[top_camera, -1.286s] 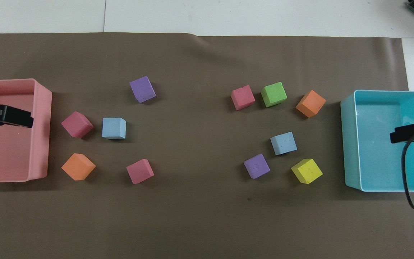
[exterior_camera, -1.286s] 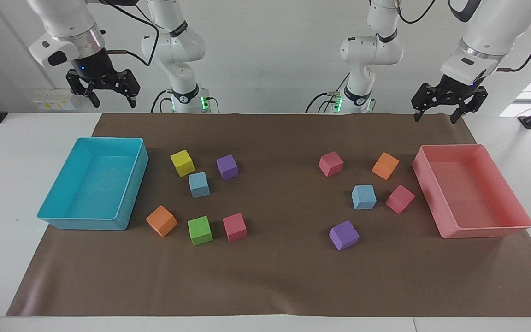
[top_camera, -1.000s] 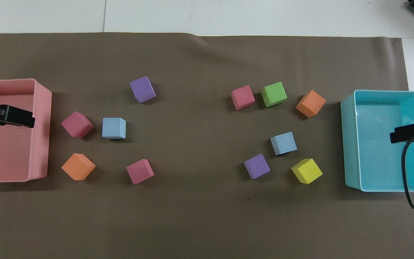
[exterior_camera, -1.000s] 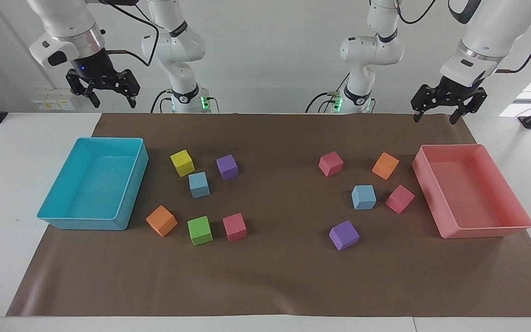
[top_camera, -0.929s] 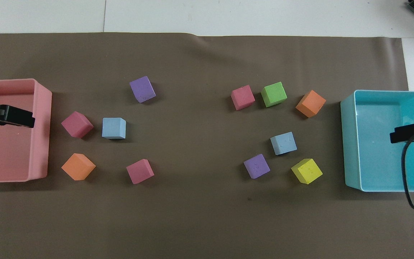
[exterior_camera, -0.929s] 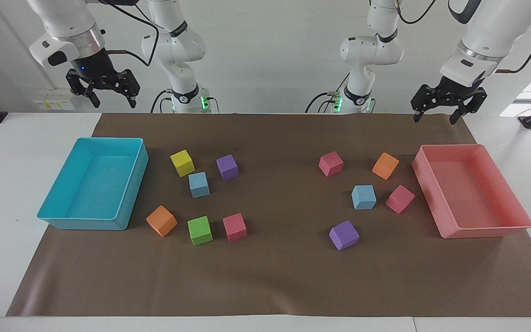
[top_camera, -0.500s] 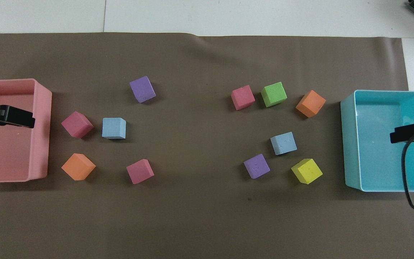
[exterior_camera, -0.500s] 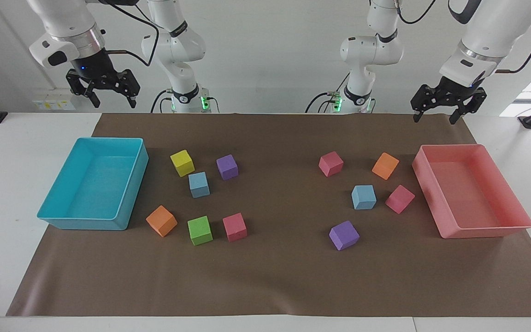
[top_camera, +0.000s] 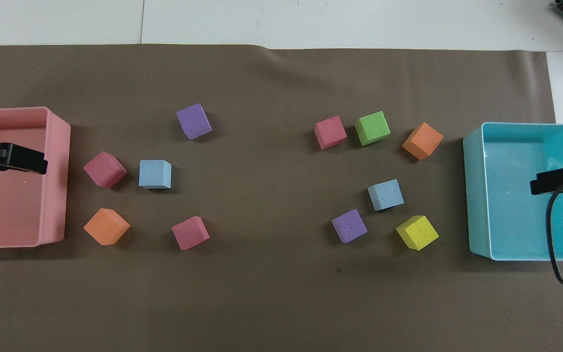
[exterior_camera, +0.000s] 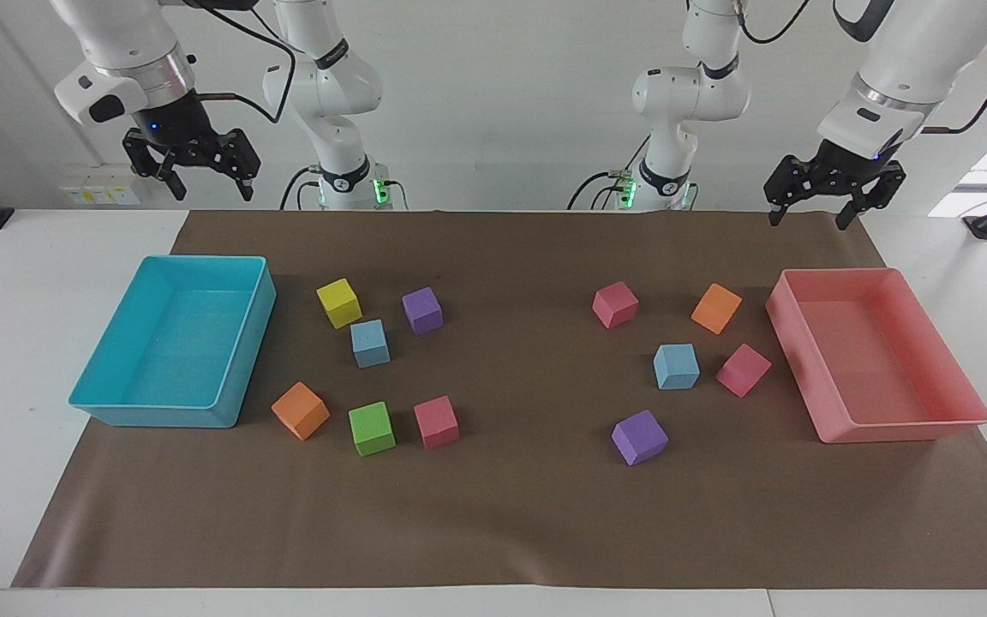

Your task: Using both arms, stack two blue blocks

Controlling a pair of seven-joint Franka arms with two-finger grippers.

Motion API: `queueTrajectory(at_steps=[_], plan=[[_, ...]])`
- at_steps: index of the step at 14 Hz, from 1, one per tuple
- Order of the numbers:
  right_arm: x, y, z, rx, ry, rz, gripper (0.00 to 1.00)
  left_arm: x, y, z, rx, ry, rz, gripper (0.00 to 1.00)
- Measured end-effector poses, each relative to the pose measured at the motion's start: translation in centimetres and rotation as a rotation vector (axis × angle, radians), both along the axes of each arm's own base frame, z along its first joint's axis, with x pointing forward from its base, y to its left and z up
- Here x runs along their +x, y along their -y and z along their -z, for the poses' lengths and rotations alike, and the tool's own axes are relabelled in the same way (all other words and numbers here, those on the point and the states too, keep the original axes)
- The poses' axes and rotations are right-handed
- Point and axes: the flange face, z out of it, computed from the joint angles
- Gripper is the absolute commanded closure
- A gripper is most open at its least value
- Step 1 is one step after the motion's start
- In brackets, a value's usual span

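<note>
One blue block (exterior_camera: pixel 676 366) (top_camera: pixel 155 174) lies toward the left arm's end of the table, beside a pink cube (exterior_camera: pixel 743 369). The other blue block (exterior_camera: pixel 370 343) (top_camera: pixel 385 194) lies toward the right arm's end, between a yellow cube (exterior_camera: pixel 339 302) and a purple cube (exterior_camera: pixel 422 309). My left gripper (exterior_camera: pixel 808 221) (top_camera: pixel 17 159) hangs open and empty, high over the pink tray (exterior_camera: pixel 905 431). My right gripper (exterior_camera: pixel 211 193) (top_camera: pixel 552 181) hangs open and empty, high over the turquoise tray (exterior_camera: pixel 151 416). Both are well apart from the blocks.
Other cubes lie on the brown mat (exterior_camera: pixel 511 514): orange (exterior_camera: pixel 300 410), green (exterior_camera: pixel 372 428) and pink (exterior_camera: pixel 436 422) toward the right arm's end; pink (exterior_camera: pixel 615 304), orange (exterior_camera: pixel 716 308) and purple (exterior_camera: pixel 639 437) toward the left arm's end.
Both grippers have held still. No block has moved.
</note>
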Motion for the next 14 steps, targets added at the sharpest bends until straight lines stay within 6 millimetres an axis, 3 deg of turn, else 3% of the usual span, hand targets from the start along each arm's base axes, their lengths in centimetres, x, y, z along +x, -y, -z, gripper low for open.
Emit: queueTrajectory(at_steps=[11, 14], plan=[[0.0, -0.01, 0.08, 0.0, -0.002, 0.0, 0.0, -0.02, 0.03, 0.06, 0.001, -0.005, 0.001, 0.0], [0.17, -0.24, 0.99, 0.001, -0.007, -0.005, 0.0, 0.18, 0.07, 0.37, 0.002, -0.015, 0.001, 0.0]])
